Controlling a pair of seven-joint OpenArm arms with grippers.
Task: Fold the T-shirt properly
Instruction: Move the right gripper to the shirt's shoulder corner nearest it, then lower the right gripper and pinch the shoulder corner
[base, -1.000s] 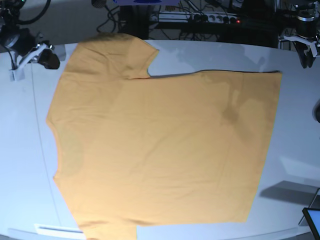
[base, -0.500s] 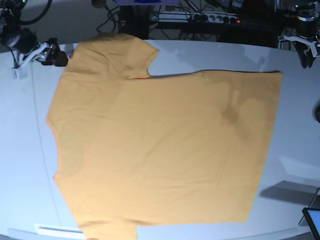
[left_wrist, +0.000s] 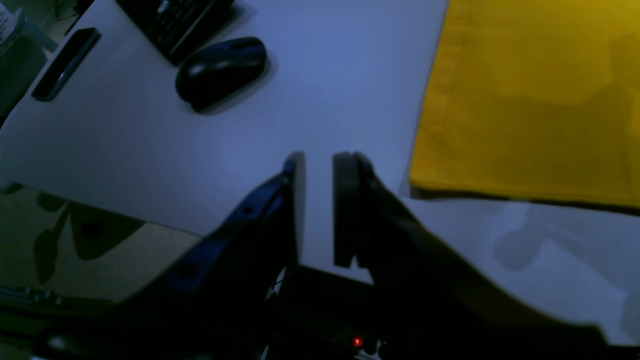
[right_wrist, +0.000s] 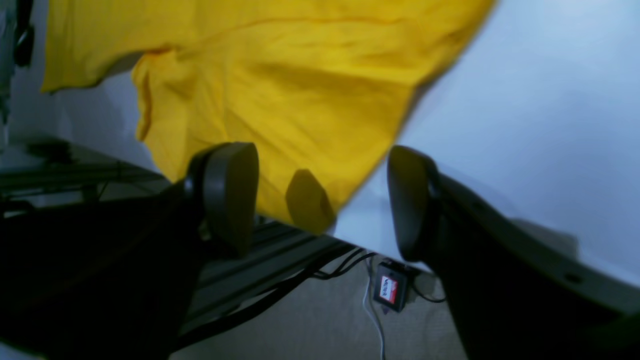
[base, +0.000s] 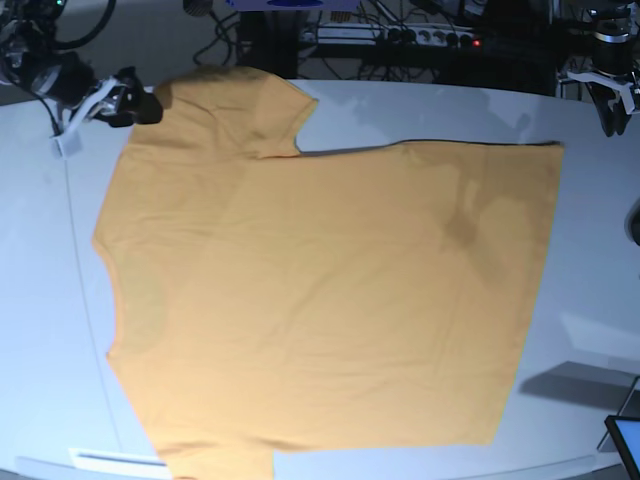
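Orange T-shirt (base: 320, 290) sleeve beside open right hand (right_wrist: 320, 200)

My right gripper (right_wrist: 320, 200) has thick, rounded black fingers (right_wrist: 227, 195) with matte pads. My left gripper (left_wrist: 320, 205) is black too, with flat pale-edged pads and a blue-tinted link.

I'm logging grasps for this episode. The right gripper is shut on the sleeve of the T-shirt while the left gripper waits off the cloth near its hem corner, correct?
Not quite. The right wrist view shows the right gripper open, its jaws wide apart around the T-shirt sleeve edge, not shut on it. The rest stands: the left gripper is off the cloth.
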